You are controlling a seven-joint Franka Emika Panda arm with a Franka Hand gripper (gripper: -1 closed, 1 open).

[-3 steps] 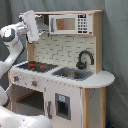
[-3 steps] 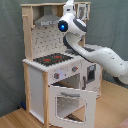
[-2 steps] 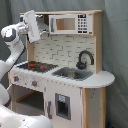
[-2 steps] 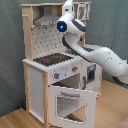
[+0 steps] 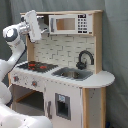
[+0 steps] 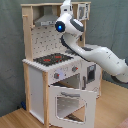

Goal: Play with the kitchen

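1. First exterior view is showing the white arm (image 5: 12, 50) rising at the first exterior view's left, nearest the camera, with its base filling the lower left corner.
2. Beyond the arm, the kitchen (image 5: 65, 95) is standing on the floor, filling most of the first exterior view, with a grey curtain (image 5: 115, 45) hanging behind it.
3. Its black hob (image 5: 37, 65) with red rings is lying on the worktop toward the first exterior view's left, and the sink (image 5: 73, 74) is sitting just beside it with the black faucet (image 5: 85, 57) curving over it.
4. The microwave (image 5: 70, 23) is sitting on the top shelf, and the gripper (image 5: 36, 25) is reaching up beside it, at the level of the hood; whether its fingers are apart or together cannot be told.
5. Second exterior view is showing the oven door (image 6: 70, 102) hanging open and tilted outward, nearest the camera, above a wooden floor (image 6: 20, 120).
6. Farther up, the hob (image 6: 52, 59) is lying on top, and the grey hood (image 6: 46, 20) is sitting above it.
7. The arm (image 6: 100, 55) is stretching in from the second exterior view's right, its end lifted near the top shelf.
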